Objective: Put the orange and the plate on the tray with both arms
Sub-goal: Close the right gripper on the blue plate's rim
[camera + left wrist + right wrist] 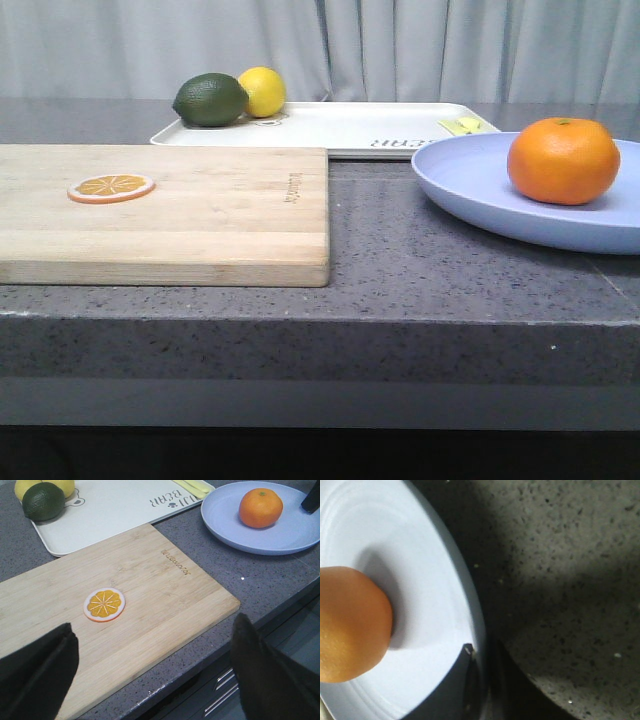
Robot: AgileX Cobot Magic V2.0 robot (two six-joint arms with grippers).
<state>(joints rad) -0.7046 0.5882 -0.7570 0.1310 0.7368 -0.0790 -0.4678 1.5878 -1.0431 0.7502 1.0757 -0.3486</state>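
Note:
The orange (pixel 563 160) sits in the pale blue plate (pixel 470 175) at the right of the counter. The white tray (pixel 350 128) lies behind, just past the plate. In the right wrist view, my right gripper (pixel 481 651) straddles the plate's rim (pixel 470 605). One black finger (pixel 462 680) rests on the plate's inside and the other is dark beneath the edge, so it is shut on the plate beside the orange (pixel 350 625). My left gripper (pixel 155 680) hangs open over the near edge of the wooden board, holding nothing. Neither gripper shows in the front view.
A wooden cutting board (pixel 200 215) with a flat orange slice (pixel 111 187) fills the left of the counter. A dark green lime (pixel 210 99) and a lemon (pixel 263 90) sit on the tray's far left corner. Something small and yellow (pixel 465 125) lies at its right end.

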